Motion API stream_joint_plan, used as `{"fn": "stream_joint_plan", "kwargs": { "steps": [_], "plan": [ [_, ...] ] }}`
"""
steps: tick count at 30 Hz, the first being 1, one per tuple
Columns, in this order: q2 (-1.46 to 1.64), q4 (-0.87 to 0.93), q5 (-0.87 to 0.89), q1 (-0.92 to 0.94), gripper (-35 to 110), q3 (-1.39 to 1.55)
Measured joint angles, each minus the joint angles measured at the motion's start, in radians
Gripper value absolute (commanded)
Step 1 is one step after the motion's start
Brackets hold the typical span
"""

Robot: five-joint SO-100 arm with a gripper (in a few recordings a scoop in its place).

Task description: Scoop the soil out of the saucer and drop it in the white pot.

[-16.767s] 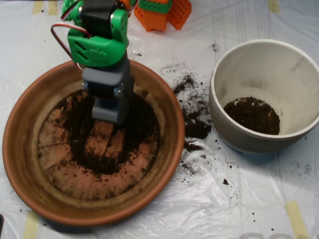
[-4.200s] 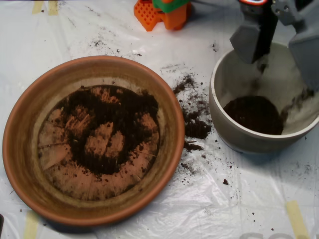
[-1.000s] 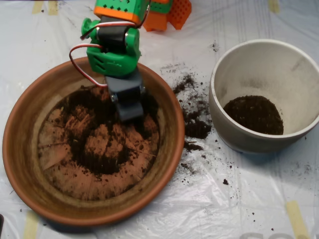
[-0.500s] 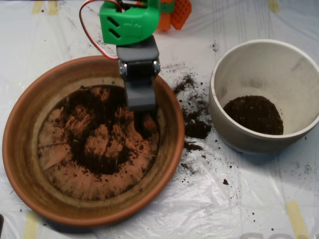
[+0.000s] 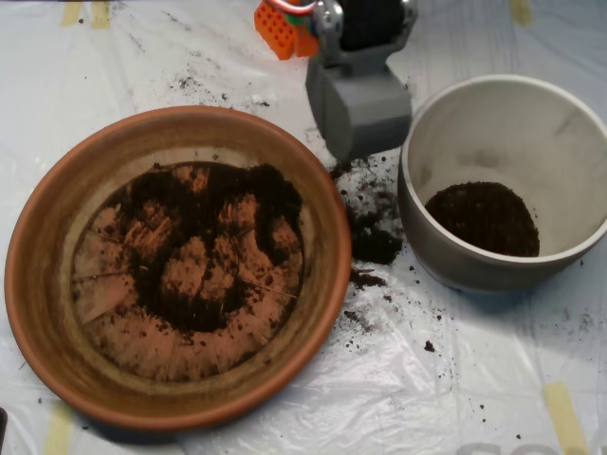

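The grey scoop (image 5: 358, 142) hangs raised over the table between the saucer (image 5: 38, 218) and the white pot (image 5: 503, 83), its two halves closed together. Whatever it holds is hidden inside. The terracotta saucer at the left carries dark soil (image 5: 180, 308) in a ragged ring, with bare orange patches in the middle. The white pot at the right has a mound of soil (image 5: 482, 218) at its bottom. The scoop sits just left of the pot's rim and just past the saucer's upper right rim.
Spilled soil (image 5: 372, 242) lies on the white plastic sheet between saucer and pot, with loose crumbs spread toward the front. An orange block (image 5: 283, 27) of the arm's base stands at the top. Yellow tape strips (image 5: 564, 417) hold the sheet down.
The scoop has lifted out of the saucer and swung right toward the pot. A new bare patch shows in the saucer's upper middle where it dug.
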Motion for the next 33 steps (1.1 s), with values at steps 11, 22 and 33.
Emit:
{"fn": "stream_joint_plan", "kwargs": {
  "steps": [11, 22, 33],
  "plan": [
    [-0.186, 0.054, -0.055, -0.267, 0, -0.207],
    [-0.229, 0.077, -0.060, -0.362, 39, -0.244],
    [-0.219, 0.089, -0.057, -0.327, 39, -0.222]
  ]
}}
